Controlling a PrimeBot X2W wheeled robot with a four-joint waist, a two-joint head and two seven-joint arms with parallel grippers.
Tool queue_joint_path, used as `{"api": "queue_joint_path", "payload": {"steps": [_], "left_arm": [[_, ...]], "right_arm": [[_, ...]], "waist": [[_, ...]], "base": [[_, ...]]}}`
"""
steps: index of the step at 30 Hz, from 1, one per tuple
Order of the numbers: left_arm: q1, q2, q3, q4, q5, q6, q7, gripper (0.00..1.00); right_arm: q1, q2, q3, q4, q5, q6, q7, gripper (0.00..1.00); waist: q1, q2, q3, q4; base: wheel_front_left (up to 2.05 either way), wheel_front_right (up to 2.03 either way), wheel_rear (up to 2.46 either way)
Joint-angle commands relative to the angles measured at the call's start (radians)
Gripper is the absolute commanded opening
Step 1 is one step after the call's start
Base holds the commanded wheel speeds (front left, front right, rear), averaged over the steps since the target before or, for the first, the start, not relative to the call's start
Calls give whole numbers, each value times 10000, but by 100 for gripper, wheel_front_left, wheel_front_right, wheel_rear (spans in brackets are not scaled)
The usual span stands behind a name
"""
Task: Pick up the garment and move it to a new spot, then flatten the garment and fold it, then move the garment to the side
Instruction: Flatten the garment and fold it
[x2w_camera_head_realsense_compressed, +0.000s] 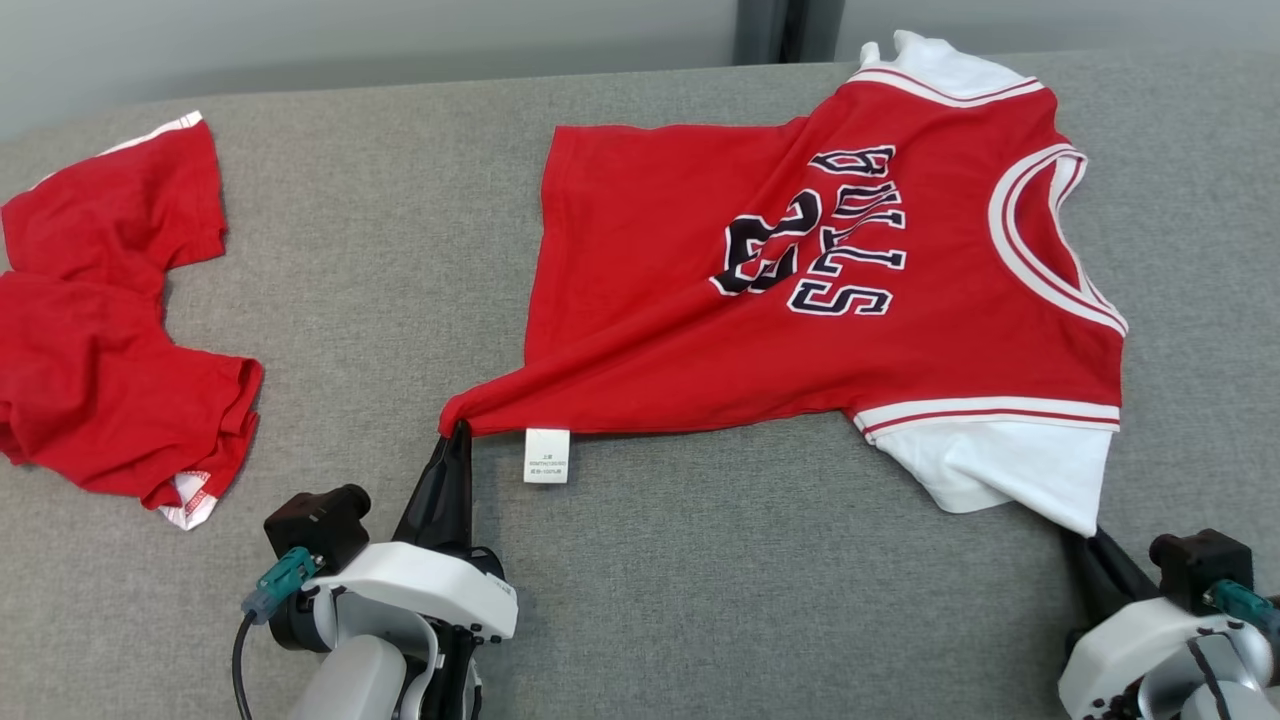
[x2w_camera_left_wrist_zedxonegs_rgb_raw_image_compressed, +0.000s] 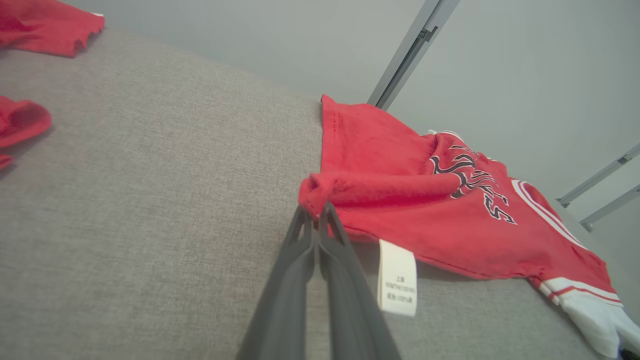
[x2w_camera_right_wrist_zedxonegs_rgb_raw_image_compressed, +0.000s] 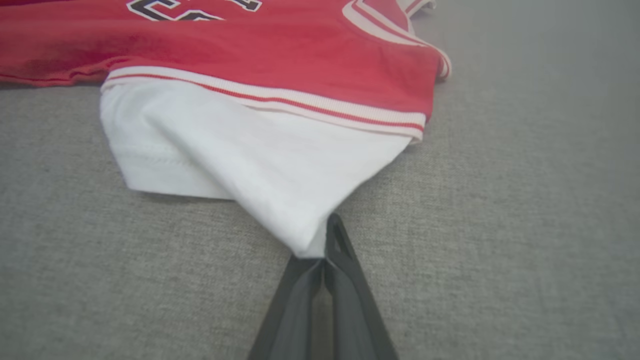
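Observation:
The garment (x2w_camera_head_realsense_compressed: 700, 300) is a red jersey with white sleeves and dark lettering, lying spread on the grey cloth surface, centre to right in the head view. My left gripper (x2w_camera_head_realsense_compressed: 458, 430) is shut on the jersey's near-left hem corner (x2w_camera_left_wrist_zedxonegs_rgb_raw_image_compressed: 316, 196), which bunches at the fingertips. A white care tag (x2w_camera_left_wrist_zedxonegs_rgb_raw_image_compressed: 397, 277) hangs beside it. My right gripper (x2w_camera_head_realsense_compressed: 1075, 535) is shut on the tip of the near white sleeve (x2w_camera_right_wrist_zedxonegs_rgb_raw_image_compressed: 280, 165); the sleeve cloth folds over the fingertips (x2w_camera_right_wrist_zedxonegs_rgb_raw_image_compressed: 320, 250).
A second red garment (x2w_camera_head_realsense_compressed: 100, 330) lies crumpled at the left edge of the grey surface (x2w_camera_head_realsense_compressed: 700, 600). A pale wall with a dark post (x2w_camera_head_realsense_compressed: 785, 30) runs behind the far edge.

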Motion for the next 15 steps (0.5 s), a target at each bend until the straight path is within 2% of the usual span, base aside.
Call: {"api": "queue_joint_path", "payload": {"steps": [1, 4, 8, 11, 13, 15], "left_arm": [[-41, 43, 55, 2, -6, 10, -35, 0], [18, 37, 151, -84, 138, -90, -35, 0], [100, 44, 213, -245, -67, -341, -35, 0], [14, 192, 300, -487, -282, -511, 151, 0], [-43, 282, 428, -776, -517, -596, 365, 0], [-96, 379, 550, -1141, -755, -667, 658, 0]], "right_arm": [[176, 20, 247, 182, 495, -5, 360, 0], [226, -119, 820, -196, 1638, 0, 1352, 0], [231, -829, 1490, -1875, 3620, -3, 2725, 0], [311, -1491, 1525, -3275, 5256, -3, 3879, 0], [235, -1980, 1344, -4106, 5875, -3, 4448, 0], [110, -2202, 1074, -4830, 6510, -3, 4811, 0]], "waist": [[0, 0, -82, -76], [0, 0, -213, -246], [0, 0, -356, -492], [0, 0, -457, -663], [0, 0, -524, -753], [0, 0, -585, -812]], "base": [[0, 0, 0], [0, 0, 0], [0, 0, 0], [0, 0, 0], [0, 0, 0], [0, 0, 0]]}}
